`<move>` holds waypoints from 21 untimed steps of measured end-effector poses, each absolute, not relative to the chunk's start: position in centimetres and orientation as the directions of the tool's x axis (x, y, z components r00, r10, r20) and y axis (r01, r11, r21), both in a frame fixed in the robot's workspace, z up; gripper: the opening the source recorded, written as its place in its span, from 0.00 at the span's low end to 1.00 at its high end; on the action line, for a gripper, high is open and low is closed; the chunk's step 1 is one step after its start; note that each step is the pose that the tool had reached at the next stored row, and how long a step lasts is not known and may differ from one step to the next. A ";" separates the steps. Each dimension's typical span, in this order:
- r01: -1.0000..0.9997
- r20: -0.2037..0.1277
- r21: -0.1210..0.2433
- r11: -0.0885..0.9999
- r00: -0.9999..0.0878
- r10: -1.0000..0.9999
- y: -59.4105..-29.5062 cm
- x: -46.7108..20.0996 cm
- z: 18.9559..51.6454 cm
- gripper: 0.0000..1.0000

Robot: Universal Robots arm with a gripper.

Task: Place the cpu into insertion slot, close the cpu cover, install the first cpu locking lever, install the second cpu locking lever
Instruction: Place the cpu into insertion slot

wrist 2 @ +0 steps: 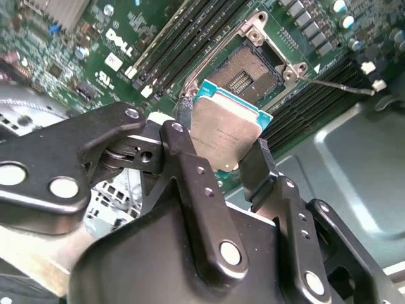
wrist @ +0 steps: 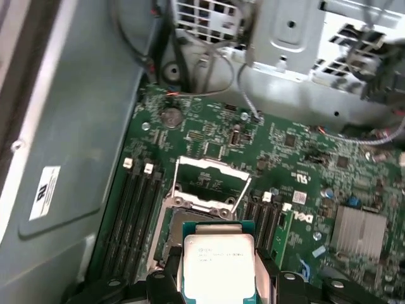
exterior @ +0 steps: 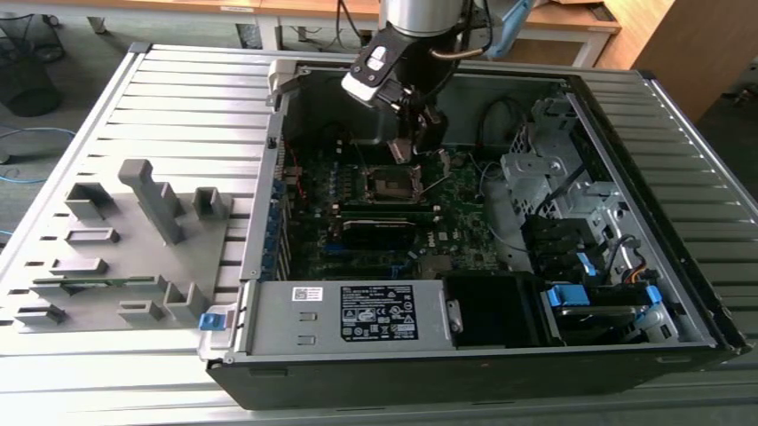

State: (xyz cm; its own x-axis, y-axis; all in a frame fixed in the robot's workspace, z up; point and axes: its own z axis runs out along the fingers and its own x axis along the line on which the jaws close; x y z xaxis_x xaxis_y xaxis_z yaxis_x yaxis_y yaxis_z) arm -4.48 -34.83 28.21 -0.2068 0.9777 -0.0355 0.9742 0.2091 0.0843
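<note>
In the exterior view, an open computer case [exterior: 474, 355] lies on a slatted tabletop [exterior: 190, 80]. The arm reaches down into it from the far side. The pincer [exterior: 404, 153] hangs just over the insertion slot [exterior: 392, 185], a dark square on the green motherboard [exterior: 456, 191]. A grey fixture [exterior: 130, 240] with upright posts stands on the tabletop at the exterior view's left, outside the case. A power supply [exterior: 343, 312] fills the near end of the case.

In the second wrist view, the pincer [wrist 2: 215, 142] is clamped on the cpu [wrist 2: 228, 134]. Its black fingers [wrist 2: 190, 174] press on two opposite edges, and the dull metal top faces the camera. The cpu sits close over the near edge of the insertion slot [wrist 2: 243, 71], whose contact field lies uncovered. I cannot tell whether they touch. A thin lever [wrist 2: 338, 85] juts out beside the slot, and the long memory slots [wrist 2: 183, 38] run alongside.

In the first wrist view, the cpu [wrist: 218, 263] is held between the pincer's [wrist: 218, 285] fingers [wrist: 161, 285], over the insertion slot [wrist: 166, 239]. The cpu cover [wrist: 205, 166] is swung open just beyond the slot. Memory slots [wrist: 136, 212] flank both sides, and a finned heat sink [wrist: 357, 231] sits well apart.
</note>
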 end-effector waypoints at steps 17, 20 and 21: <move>0.996 -0.002 0.086 0.027 -0.027 1.000 -34.8 -4.6 27.9 0.54; 0.996 -0.002 0.086 -0.018 0.018 1.000 -34.8 -4.6 27.8 0.54; 0.996 -0.002 0.086 -0.028 0.028 1.000 -34.8 -4.6 27.8 0.54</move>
